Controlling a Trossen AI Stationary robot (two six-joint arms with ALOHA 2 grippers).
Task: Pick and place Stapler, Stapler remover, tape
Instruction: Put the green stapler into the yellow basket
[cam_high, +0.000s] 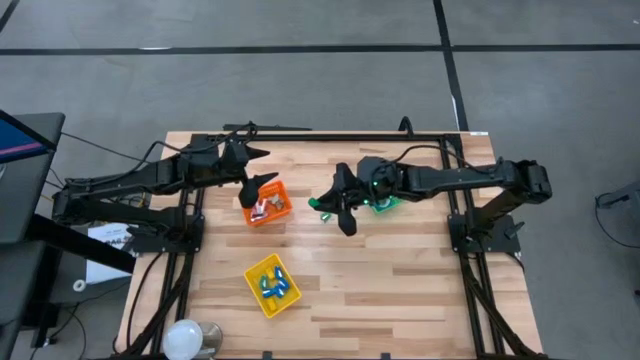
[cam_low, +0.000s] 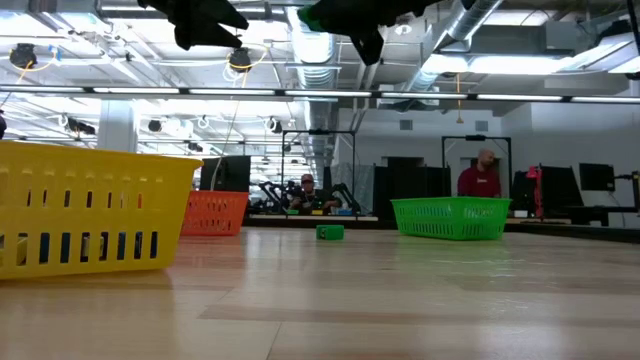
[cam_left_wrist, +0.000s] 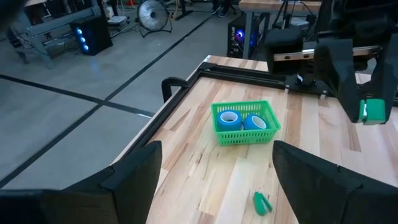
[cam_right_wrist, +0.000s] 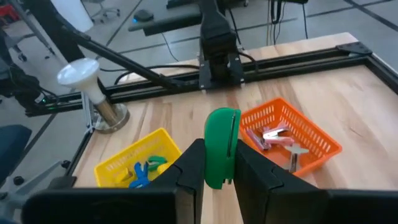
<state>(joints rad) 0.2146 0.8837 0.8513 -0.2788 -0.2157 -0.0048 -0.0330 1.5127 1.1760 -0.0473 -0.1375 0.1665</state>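
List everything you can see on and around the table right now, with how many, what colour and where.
Green bin: one, green, on the right arm's side of the table.
Tape rolls: two visible, blue, inside the green bin.
Orange bin: one, orange, under the left gripper, holding pink and metal items.
Yellow bin: one, yellow, toward the front of the table, holding small blue, green and yellow pieces.
Small green item: one, green, lying loose on the wood between the orange and green bins.
Green stapler: one, green, clamped in the right gripper.
Lamp: one, white dome, at the table's front left corner.
Left gripper: one, dark, open, above the orange bin.
Right gripper: one, dark, raised above mid-table, shut on the green stapler.
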